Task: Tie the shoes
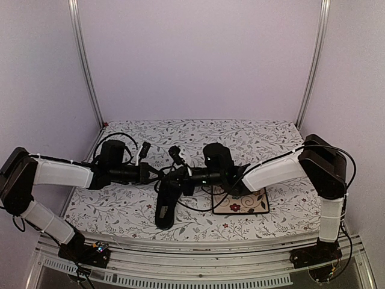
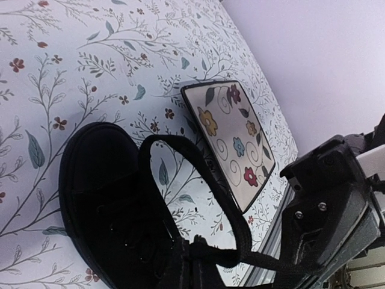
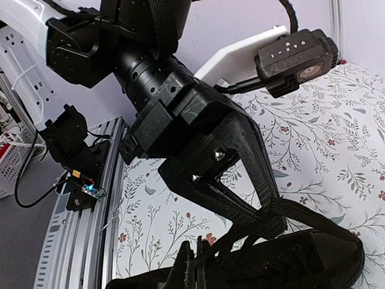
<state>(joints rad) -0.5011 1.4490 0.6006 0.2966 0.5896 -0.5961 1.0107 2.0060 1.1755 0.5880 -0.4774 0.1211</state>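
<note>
**Table** (image 1: pixel 120 205): floral cloth. Risk: the cloth is smooth, so a hard pull may drag the shoe across it.

**Shoe** (image 1: pixel 163 211): black, lying at the near middle of the table, under both grippers and just left of the plate. Risk: nothing pins it, so uneven pulls could tip or turn it.

**Plate** (image 1: pixel 249 201): square, flowered, beside the shoe. Risk: a sliding shoe could knock it.

**Left gripper** (image 3: pixel 267 220): fingers pinched together on the lace.

**Right gripper** (image 2: pixel 292 260): a taut strand runs into it, so it appears clamped on the lace too.

**Lace** (image 2: pixel 198 174): thin, black, arched in a loop above the shoe. Risk: it may slip from either pinch, the loop may collapse, or the crossing may come undone.

**Writing**: none legible in any view. The insole is in view.
</note>
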